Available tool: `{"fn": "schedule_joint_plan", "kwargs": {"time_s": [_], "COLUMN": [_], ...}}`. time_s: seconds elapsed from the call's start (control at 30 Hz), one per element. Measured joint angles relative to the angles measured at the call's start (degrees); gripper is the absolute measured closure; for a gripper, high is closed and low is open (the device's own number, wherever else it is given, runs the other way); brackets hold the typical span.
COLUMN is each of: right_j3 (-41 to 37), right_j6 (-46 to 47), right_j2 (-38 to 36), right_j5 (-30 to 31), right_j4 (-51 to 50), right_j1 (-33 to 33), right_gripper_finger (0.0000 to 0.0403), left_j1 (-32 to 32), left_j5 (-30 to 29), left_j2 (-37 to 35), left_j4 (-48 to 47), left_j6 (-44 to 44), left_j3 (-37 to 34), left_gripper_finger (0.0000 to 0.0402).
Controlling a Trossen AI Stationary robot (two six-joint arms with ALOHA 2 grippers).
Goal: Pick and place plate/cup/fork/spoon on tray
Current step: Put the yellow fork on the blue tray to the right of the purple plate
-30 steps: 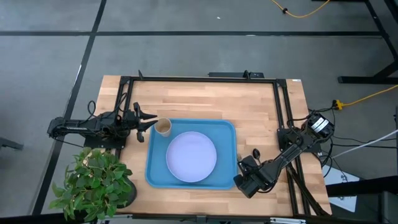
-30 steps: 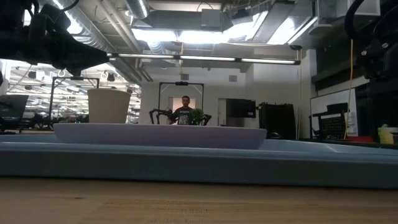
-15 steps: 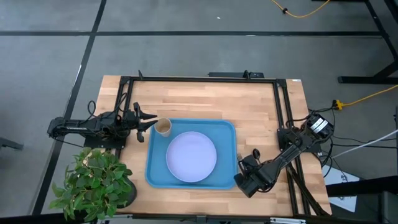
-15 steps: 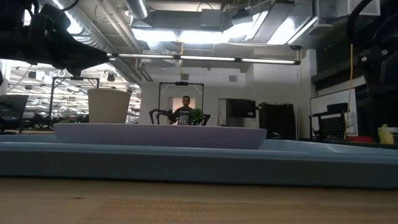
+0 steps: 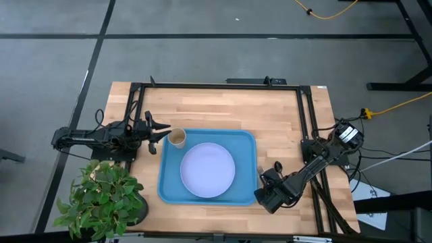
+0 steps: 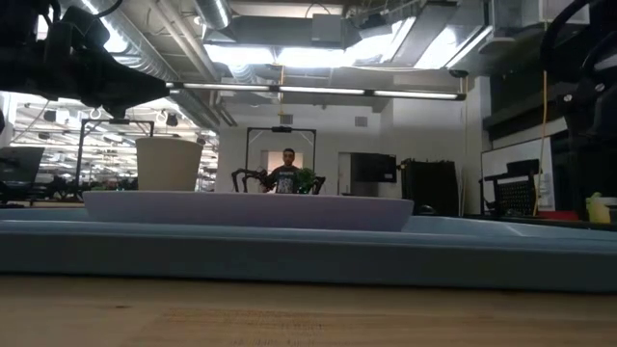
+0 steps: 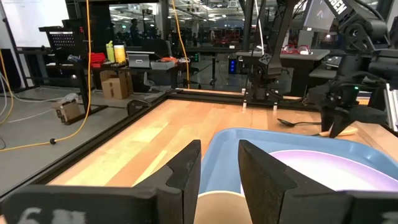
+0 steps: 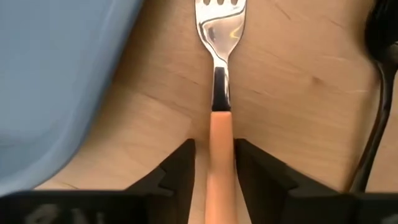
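The lavender plate lies flat in the middle of the blue tray. The tan cup stands upright in the tray's far left corner. My left gripper is open and level, just left of the cup, whose rim shows between the fingers. The fork lies on the wood right of the tray. My right gripper points down over it, open, a finger on each side of the orange handle. The dark spoon lies beside the fork. My left gripper: I cannot tell whether its open fingers touch the cup. My right gripper's fingers stand along the two sides of the fork's handle, coming from above. A gap shows on one side; whether the other finger touches I cannot tell. The fork lies flat on the table.
A potted plant stands at the table's near left corner. Black frame rails run along the table's sides and far edge. Bare wood lies beyond the tray toward the far edge. A person stands far off in the room.
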Motion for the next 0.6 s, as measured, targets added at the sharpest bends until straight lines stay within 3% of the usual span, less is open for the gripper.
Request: {"fn": "schedule_joint_plan", "kwargs": {"time_s": [0.3, 0.6], "right_j3": [0.0, 1.7], "right_j6": [0.5, 1.7], "right_j2": [0.2, 0.5], "right_j5": [-1.9, -1.6], "right_j4": [-0.9, -3.8], "right_j1": [-0.1, 0.0], "right_gripper_finger": [0.0305, 0.0353], "left_j1": [0.0, 0.0], "left_j5": [0.0, 0.0], "left_j2": [0.0, 0.0], "left_j4": [0.0, 0.0], "left_j6": [0.0, 0.0], "left_j3": [0.0, 0.0], "left_gripper_finger": [0.0301, 0.0301]}}
